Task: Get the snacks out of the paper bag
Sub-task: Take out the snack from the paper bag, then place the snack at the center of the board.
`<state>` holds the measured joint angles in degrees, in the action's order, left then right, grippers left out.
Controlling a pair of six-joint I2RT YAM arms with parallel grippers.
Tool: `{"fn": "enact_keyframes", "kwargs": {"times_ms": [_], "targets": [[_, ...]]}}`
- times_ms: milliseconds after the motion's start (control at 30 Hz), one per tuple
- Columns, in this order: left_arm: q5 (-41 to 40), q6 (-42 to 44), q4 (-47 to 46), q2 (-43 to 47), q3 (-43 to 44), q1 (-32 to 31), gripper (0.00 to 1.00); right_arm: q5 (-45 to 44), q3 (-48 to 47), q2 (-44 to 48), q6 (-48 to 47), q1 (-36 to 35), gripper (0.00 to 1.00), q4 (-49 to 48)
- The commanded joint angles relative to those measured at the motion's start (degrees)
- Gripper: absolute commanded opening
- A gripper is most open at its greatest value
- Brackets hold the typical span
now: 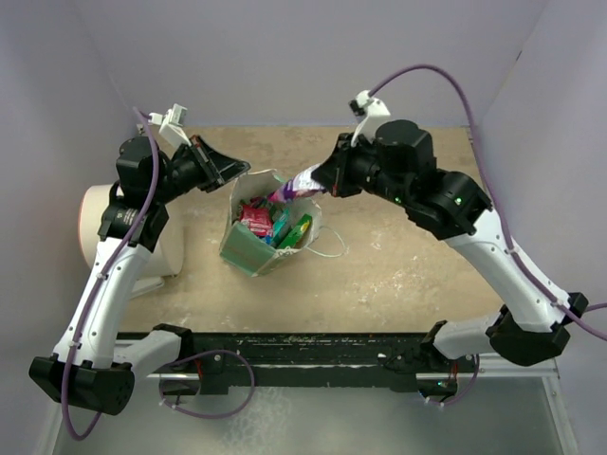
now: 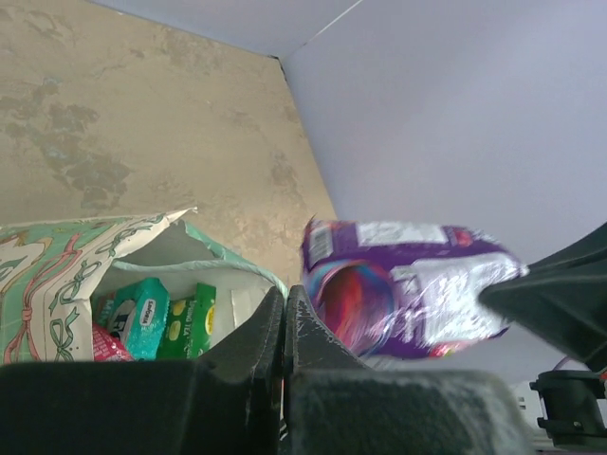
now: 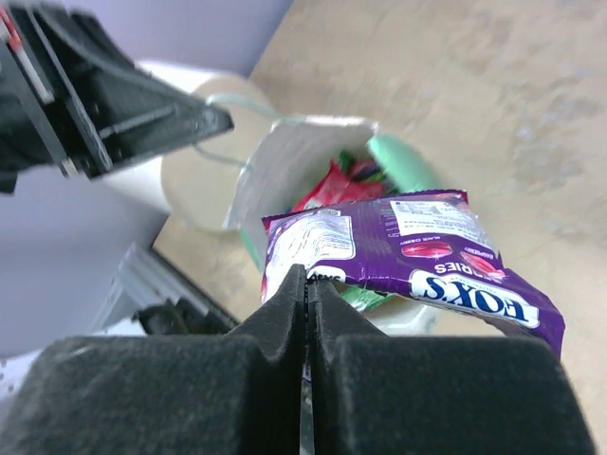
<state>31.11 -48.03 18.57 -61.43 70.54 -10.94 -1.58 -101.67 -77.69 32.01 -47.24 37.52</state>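
The paper bag point(image 1: 248, 251) stands open at mid-table, with mint sides and a cream printed front point(image 2: 57, 265). Inside it lie a red packet point(image 1: 256, 220), a teal one point(image 1: 281, 227) and a green-yellow one point(image 1: 300, 230). My right gripper point(image 1: 322, 180) is shut on a corner of a purple packet point(image 1: 302, 180) and holds it above the bag's far rim. This also shows in the right wrist view, with the gripper point(image 3: 306, 275), the packet point(image 3: 417, 256) and the bag point(image 3: 261, 180). My left gripper point(image 1: 245, 172) is shut at the bag's far-left rim point(image 2: 284, 294). The purple packet point(image 2: 408, 294) hangs to its right.
A white cylinder point(image 1: 100, 223) stands left of the bag, beside the left arm, and also shows in the right wrist view point(image 3: 194, 185). One string handle point(image 1: 332, 248) sticks out over the tan tabletop right of the bag. Pale walls enclose the table on three sides.
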Motion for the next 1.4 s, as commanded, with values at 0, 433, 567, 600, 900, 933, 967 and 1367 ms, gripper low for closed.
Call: {"fn": "enact_keyframes", "kwargs": {"times_ms": [0,433,567,600,900,933,967,1367], "targets": [[-0.8,2.1,-1.4,0.9,3.1,0.0,0.00,-15.7,-5.8,2.5,-3.3,0.5,0.00,0.8],[0.2,6.6,4.3,0.2,5.8,0.0,0.00,-15.9,18.9,5.8,-0.6,27.9,0.00,-12.0],[1.7,9.9,7.0,-1.0,8.0,0.0,0.00,-14.3,21.8,0.5,-0.7,36.2,0.00,-16.8],[1.8,11.2,7.9,-1.4,8.8,0.0,0.00,-14.1,22.1,-1.1,-1.0,37.9,0.00,-18.5],[1.6,16.7,13.3,-3.7,13.4,0.0,0.00,-15.3,14.1,-18.3,-7.3,49.2,0.00,-24.3],[1.4,16.8,13.4,-3.4,13.3,-0.1,0.00,-14.8,12.8,-20.5,-8.0,50.0,0.00,-24.3],[1.2,16.6,13.6,-3.4,13.2,-0.2,0.00,-14.2,11.5,-22.7,-8.4,50.6,0.00,-23.9],[-1.2,14.8,17.5,-2.9,13.3,0.0,0.00,-8.7,37.6,-12.2,10.0,51.6,0.58,-14.0]]}}
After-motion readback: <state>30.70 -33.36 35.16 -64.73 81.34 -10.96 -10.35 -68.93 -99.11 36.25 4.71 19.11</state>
